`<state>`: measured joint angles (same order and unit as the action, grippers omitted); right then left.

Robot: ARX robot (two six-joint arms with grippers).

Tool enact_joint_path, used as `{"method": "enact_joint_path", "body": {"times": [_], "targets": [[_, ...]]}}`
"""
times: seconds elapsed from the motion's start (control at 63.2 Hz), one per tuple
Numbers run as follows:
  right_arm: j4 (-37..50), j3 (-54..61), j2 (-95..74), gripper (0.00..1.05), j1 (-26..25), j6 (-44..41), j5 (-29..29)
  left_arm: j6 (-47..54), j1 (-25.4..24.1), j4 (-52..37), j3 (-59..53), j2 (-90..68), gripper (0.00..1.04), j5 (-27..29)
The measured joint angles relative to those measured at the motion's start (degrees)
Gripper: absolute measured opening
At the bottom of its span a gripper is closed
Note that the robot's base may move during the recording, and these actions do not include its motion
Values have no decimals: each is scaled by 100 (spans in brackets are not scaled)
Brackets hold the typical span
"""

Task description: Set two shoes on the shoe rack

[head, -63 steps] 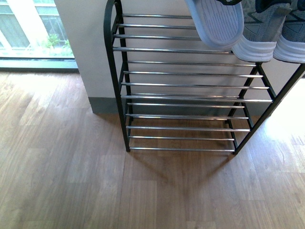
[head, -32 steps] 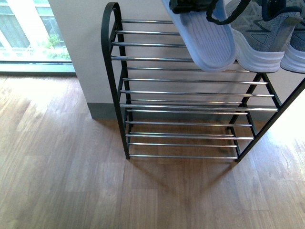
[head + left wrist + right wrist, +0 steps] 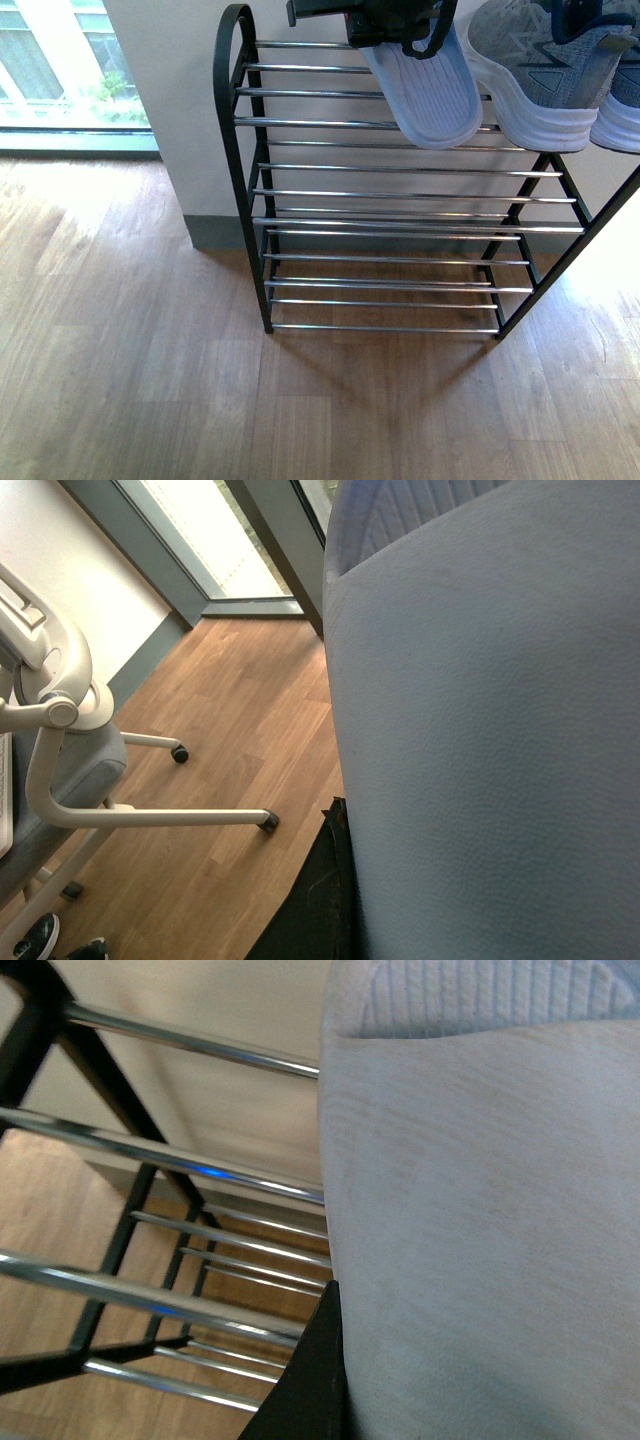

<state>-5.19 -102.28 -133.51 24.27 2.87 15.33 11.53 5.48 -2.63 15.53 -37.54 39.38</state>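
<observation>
While the right gripper (image 3: 385,25) hangs over the top tier of the shoe rack (image 3: 232,120), its jaws are closed on the upper end of the tilted shoe (image 3: 425,95), whose white sole faces the front camera with the toe dipping over the front bars. Just right of it the second shoe (image 3: 540,70) sits upright on the top tier, sole on the bars, beside another sneaker (image 3: 622,110) cut off by the frame edge. A pale shoe surface fills the left wrist view, with an office chair (image 3: 60,710) on the wooden floor (image 3: 130,330) behind. Shoe material also fills the right wrist view, against a black finger (image 3: 310,1380), chrome bars (image 3: 150,1155) behind. The left gripper probably holds another shoe, but its jaws are hidden, so can't tell.
</observation>
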Motion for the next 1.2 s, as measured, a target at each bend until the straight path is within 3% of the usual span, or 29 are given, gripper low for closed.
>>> {"method": "enact_joint_path", "body": {"times": [0.285,0.728,0.934,0.997,1.124,1.203], "targets": [[-247,-468,-227,3,-192,435,81,0,0,0,0,0,2,0],[-319,-214,13,95,-313,603,87,0,0,0,0,0,2,0],[-800,50,671,96,-555,866,127,0,0,0,0,0,2,2],[-686,348,1071,96,-688,903,-138,0,0,0,0,0,2,2],[111,1281,2052,96,-914,660,-560,0,-2,0,0,0,2,2],[1091,2232,2977,96,-1106,-17,-625,0,0,0,0,0,2,2]]}}
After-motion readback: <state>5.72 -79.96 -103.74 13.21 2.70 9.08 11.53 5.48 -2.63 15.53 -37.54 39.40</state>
